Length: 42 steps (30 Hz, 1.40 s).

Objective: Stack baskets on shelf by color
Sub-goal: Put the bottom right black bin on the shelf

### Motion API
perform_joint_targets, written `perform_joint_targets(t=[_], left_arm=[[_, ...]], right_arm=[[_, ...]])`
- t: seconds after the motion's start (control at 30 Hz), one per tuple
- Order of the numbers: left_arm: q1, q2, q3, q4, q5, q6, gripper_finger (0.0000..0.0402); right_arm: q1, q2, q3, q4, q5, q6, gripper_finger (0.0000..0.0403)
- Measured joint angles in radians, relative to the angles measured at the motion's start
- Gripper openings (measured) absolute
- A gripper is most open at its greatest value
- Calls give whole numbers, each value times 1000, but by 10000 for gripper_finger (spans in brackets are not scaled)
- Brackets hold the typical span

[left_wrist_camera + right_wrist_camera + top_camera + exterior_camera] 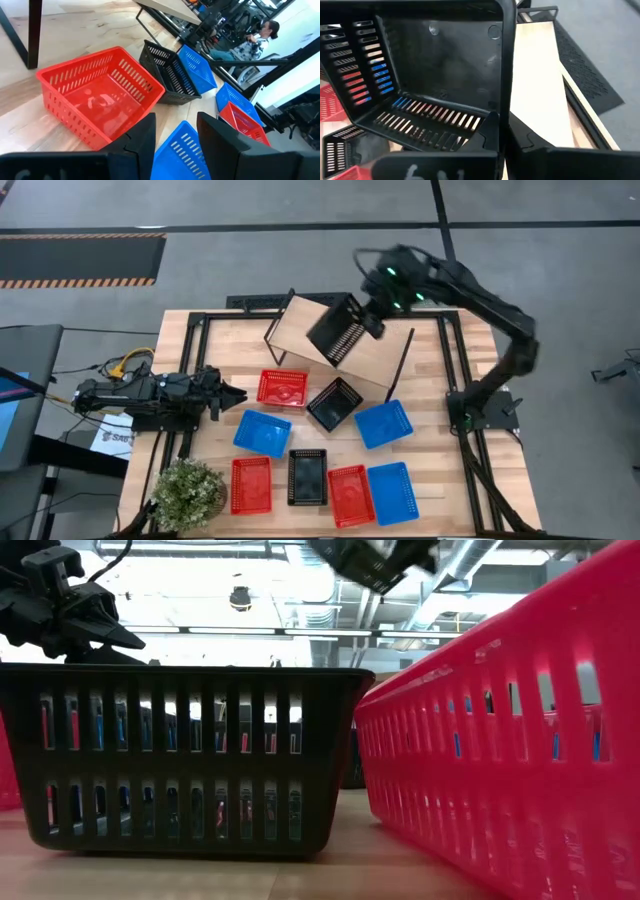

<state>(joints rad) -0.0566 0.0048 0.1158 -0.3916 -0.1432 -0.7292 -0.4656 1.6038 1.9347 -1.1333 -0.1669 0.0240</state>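
Observation:
My right gripper point(372, 320) is shut on a black basket point(338, 332), raised over the shelf point(297, 323), a light wooden board on black rod legs at the table's far middle. Eight more baskets lie on the table. In the row nearer the shelf are a red basket point(283, 388), a black basket point(335, 403) and two blue baskets point(262, 432) point(383, 423). Along the near edge are red point(251, 484), black point(307, 477), red point(351, 495) and blue point(393, 492). My left gripper point(175, 145) waits open at the table's left, beside the red basket point(100, 97). My right gripper pinches one side wall of the black basket at its rim point(507, 107), one finger point(490, 131) inside the basket and one outside. The fingers slant down from the table's right side. The basket is lifted clear and tilted steeply, its open side toward the wrist, above the shelf board point(535, 75).
A potted plant point(187, 492) stands at the table's near left corner. Black frame rails point(455, 380) run along the table's sides. A person sits beyond the table in the left wrist view point(260, 35). Bare wood lies between the shelf and the baskets at the left.

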Motion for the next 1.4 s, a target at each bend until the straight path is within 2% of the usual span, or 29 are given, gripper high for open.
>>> perform_joint_targets(t=[0.13,0.33,0.6,0.73,0.83,0.9,1.17,1.3,1.4], left_arm=[[0,0,0,0,0,0,130],[0,0,0,-2,1,1,130],[0,0,0,-2,1,1,130],[0,0,0,-2,2,1,130],[0,0,0,-2,2,1,130],[0,0,0,-2,3,1,130],[0,0,0,-2,6,1,130],[0,0,0,-3,6,5,130],[0,0,0,-3,4,10,130]], right_arm=[[-65,155,108,-3,-65,-64,13],[-97,345,224,-5,-74,-128,23],[-109,497,300,-23,-72,-163,19],[-111,515,302,-36,-48,-180,36],[-108,514,303,-30,57,-195,54],[-104,514,303,-33,86,-229,66],[-108,495,302,-33,89,-242,138],[-111,428,302,-18,90,-216,172],[-111,375,305,-39,90,-142,182]])
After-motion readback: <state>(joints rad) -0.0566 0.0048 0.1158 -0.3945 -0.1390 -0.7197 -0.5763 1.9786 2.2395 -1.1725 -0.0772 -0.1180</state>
